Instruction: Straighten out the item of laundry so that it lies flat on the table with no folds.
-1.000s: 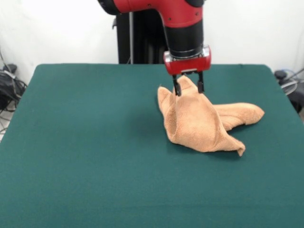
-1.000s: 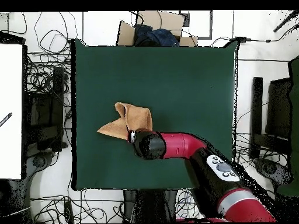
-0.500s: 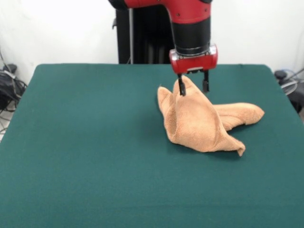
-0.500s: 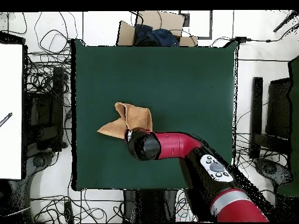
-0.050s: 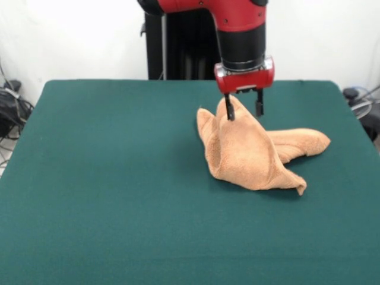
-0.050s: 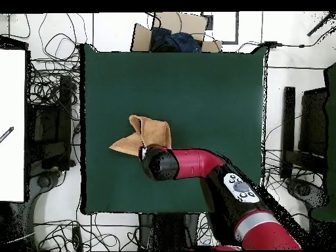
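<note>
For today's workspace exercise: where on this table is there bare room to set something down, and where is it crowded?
The table is bare along its whole near strip and across its left half in the front view, bordered only by its edges. It is crowded right of centre towards the far edge, where the crumpled towel lies with the open gripper at its peak.

Towel [image 5: 252,151]: light orange-tan terry, still bunched, not flat. Heaped into a peaked mound with deep folds; one lobe runs out to the right, a pointed corner juts toward the near right, a smaller flap stands up on the left. Sits on the green table [image 5: 107,178], right of centre, toward the far side. Overhead view: crumpled wedge [image 6: 146,136], well inside the table edges [image 6: 216,85].
</note>
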`<action>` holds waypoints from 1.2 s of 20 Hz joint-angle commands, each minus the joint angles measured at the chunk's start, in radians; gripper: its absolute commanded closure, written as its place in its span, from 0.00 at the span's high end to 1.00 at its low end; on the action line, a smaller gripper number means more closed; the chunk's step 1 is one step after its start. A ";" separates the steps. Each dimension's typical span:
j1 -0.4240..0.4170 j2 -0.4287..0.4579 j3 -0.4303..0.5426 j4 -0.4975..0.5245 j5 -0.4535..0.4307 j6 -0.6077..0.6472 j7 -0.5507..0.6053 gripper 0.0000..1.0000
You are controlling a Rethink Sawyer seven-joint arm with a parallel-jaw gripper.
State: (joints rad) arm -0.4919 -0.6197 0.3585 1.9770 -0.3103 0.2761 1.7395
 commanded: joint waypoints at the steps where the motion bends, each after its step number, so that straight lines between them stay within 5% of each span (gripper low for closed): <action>1: 0.026 0.079 -0.028 -0.015 -0.063 -0.101 0.096 1.00; 24: 0.039 0.130 -0.033 -0.067 -0.061 -0.127 0.073 1.00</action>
State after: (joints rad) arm -0.4778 -0.5444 0.3525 1.9765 -0.3154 0.1987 1.7395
